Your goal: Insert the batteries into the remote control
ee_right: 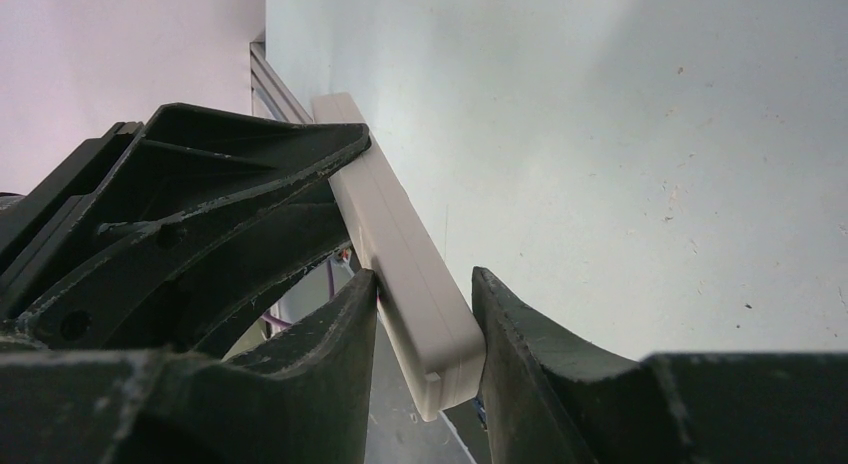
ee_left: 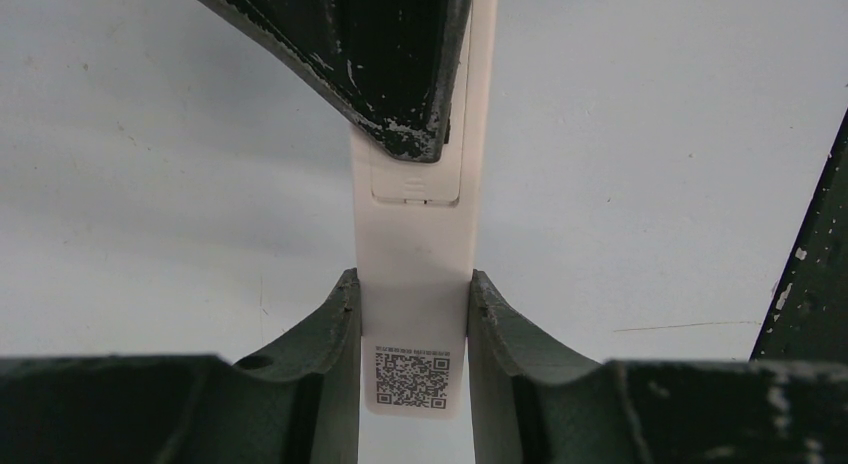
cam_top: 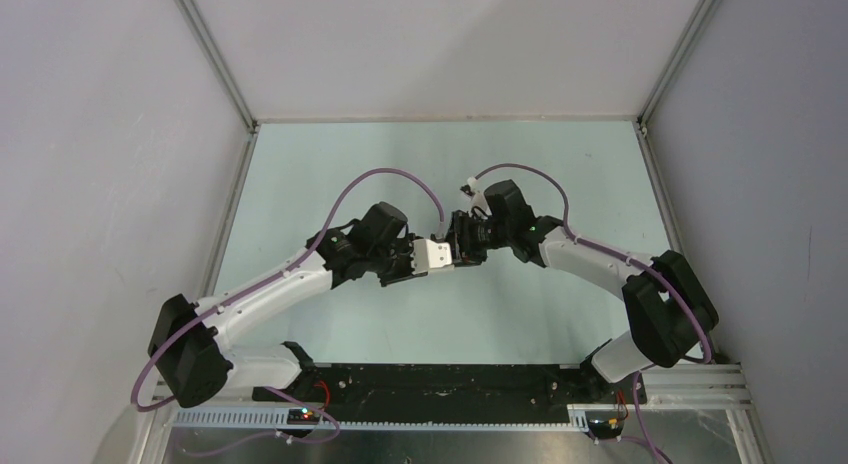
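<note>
Currently both pincers grip the remote control (cam_top: 436, 254) between them, above the pale matte table (cam_top: 320, 174). Left gripper (ee_left: 413, 284): scuffed black fingers with chipped paint, closed on the bar's two long edges just ahead of a QR sticker. Right gripper (ee_right: 425, 284) clamps the opposite end, one finger lying over the face shown. Remote is slim, smooth white plastic with rounded corners. A seam-outlined panel (ee_left: 415, 184) with small grip ridges sits just beyond the left fingertips.

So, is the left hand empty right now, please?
No, the left hand is shut on the remote near its QR label.
</note>
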Controlling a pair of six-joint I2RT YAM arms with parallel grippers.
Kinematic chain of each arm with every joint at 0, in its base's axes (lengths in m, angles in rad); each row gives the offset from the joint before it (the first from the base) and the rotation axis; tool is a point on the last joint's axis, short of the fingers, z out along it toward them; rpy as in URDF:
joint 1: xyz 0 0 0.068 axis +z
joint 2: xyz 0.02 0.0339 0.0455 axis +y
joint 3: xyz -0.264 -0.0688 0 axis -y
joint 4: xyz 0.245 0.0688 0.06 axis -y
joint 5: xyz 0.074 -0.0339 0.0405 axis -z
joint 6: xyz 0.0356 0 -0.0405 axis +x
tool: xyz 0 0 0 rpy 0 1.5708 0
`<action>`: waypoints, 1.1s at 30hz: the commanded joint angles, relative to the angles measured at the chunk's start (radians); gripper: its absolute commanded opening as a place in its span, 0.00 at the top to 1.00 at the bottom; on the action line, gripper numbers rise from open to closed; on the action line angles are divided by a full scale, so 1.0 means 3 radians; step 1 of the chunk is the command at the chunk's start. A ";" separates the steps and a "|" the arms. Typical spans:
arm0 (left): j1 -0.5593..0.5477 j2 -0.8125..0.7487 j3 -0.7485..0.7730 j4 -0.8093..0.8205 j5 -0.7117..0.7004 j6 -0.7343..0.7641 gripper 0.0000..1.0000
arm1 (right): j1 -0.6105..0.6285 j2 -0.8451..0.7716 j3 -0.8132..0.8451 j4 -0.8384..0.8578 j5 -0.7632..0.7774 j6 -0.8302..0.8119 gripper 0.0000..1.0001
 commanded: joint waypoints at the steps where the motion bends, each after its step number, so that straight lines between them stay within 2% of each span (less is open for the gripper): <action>1: -0.0065 -0.0165 0.0298 0.0525 0.0431 0.0017 1.00 | 0.0082 0.0037 0.0115 0.0079 0.0277 -0.0108 0.58; 10: -0.0069 -0.0197 0.0309 0.0586 0.0516 -0.0036 1.00 | 0.0114 0.0000 0.0115 0.0210 0.0295 -0.0042 0.62; 12: -0.0067 -0.0210 0.0316 0.0600 0.0528 -0.0053 1.00 | 0.0117 -0.0003 0.0115 0.0253 0.0273 -0.0029 0.63; 15: -0.0068 -0.0237 0.0329 0.0629 0.0571 -0.0072 1.00 | 0.0123 -0.0002 0.0115 0.0323 0.0222 -0.0015 0.72; 17: -0.0066 -0.0243 0.0337 0.0640 0.0574 -0.0076 1.00 | 0.0129 -0.0008 0.0115 0.0405 0.0188 -0.0007 0.74; 20: -0.0069 -0.0250 0.0340 0.0643 0.0558 -0.0079 1.00 | 0.0139 -0.0025 0.0115 0.0425 0.0170 -0.0015 0.71; 22: -0.0070 -0.0256 0.0340 0.0648 0.0566 -0.0079 1.00 | 0.0139 -0.0022 0.0115 0.0428 0.0161 -0.0021 0.66; 33: -0.0066 -0.0294 0.0298 0.0650 0.0630 -0.0031 1.00 | 0.0139 0.0056 0.0115 0.0611 -0.0021 0.0021 0.56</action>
